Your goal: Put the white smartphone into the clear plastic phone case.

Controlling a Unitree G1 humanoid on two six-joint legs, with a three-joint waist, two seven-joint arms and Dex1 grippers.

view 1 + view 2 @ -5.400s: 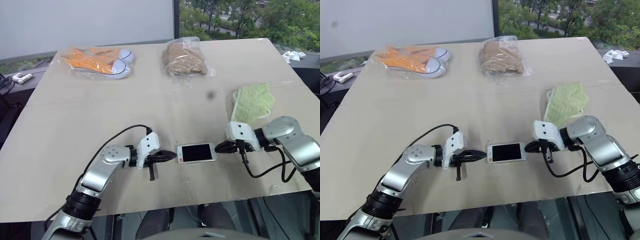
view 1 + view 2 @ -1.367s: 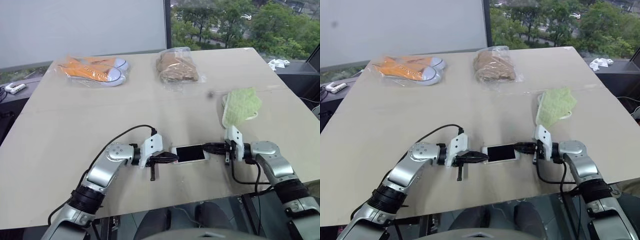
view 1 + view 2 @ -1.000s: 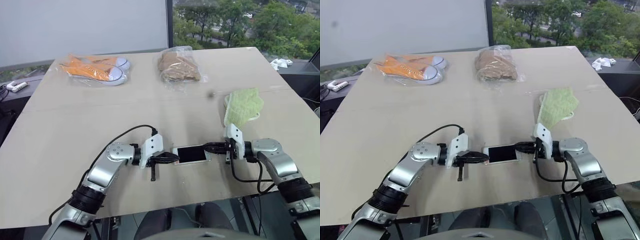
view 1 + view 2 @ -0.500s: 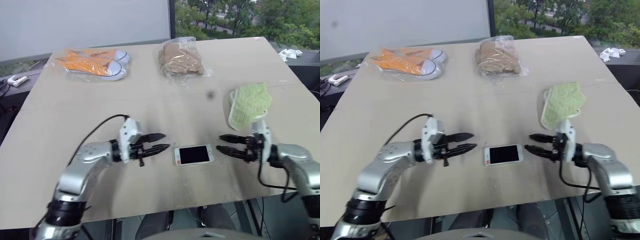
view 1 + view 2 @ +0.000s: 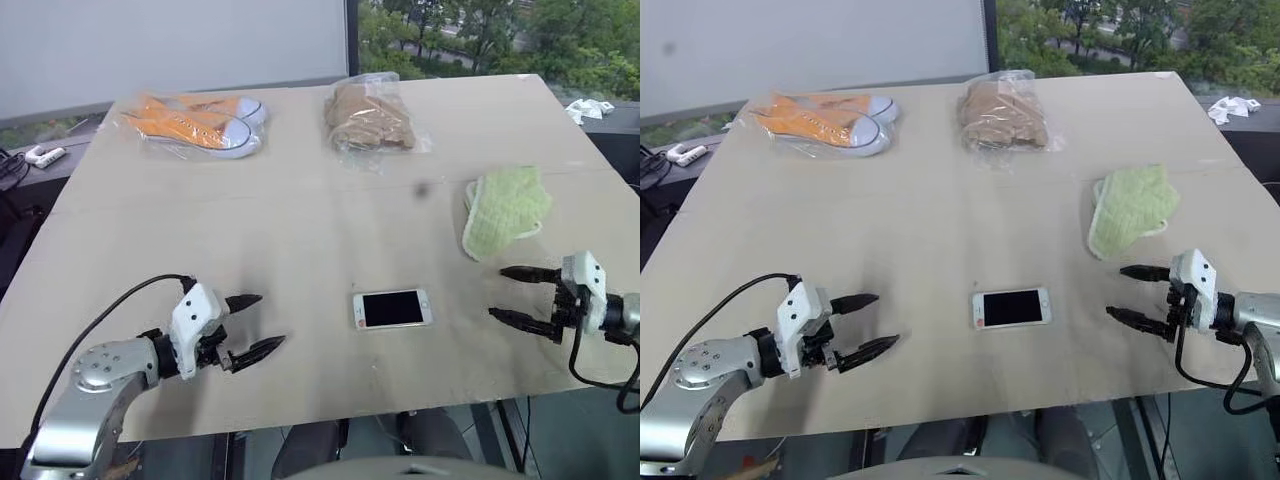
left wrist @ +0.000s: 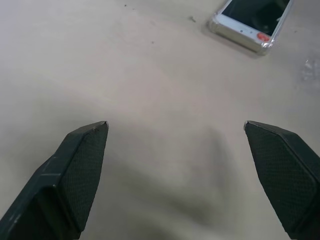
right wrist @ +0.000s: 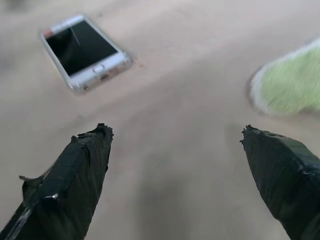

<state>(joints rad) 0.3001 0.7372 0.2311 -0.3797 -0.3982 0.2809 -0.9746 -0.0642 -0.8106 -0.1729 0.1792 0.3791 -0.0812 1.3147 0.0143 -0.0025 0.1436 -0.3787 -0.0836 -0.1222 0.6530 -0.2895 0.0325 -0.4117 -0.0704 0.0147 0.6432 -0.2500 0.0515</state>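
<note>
The white smartphone point(image 5: 392, 309) lies flat, screen up, near the table's front edge, midway between my two grippers. A glinting transparent rim, the clear plastic phone case point(image 6: 235, 40), wraps its edges; the right wrist view shows the same rim around the phone point(image 7: 82, 50). My left gripper point(image 5: 262, 320) hovers open to the phone's left, well apart from it, its fingers pointing toward it. My right gripper point(image 5: 498, 292) hangs open on the phone's right, also apart and facing it. Nothing sits between either pair of fingers.
At the table's back lie orange shoes in a crinkly bag point(image 5: 195, 122) and a bagged brown item point(image 5: 370, 115). A green cloth point(image 5: 505, 210) rests at the right, just behind my right gripper. The table's front edge point(image 5: 400, 405) runs close below the phone.
Both grippers were shut against the phone's two ends. They have opened and drawn outward, left to the left and right to the right. The phone stays put.
</note>
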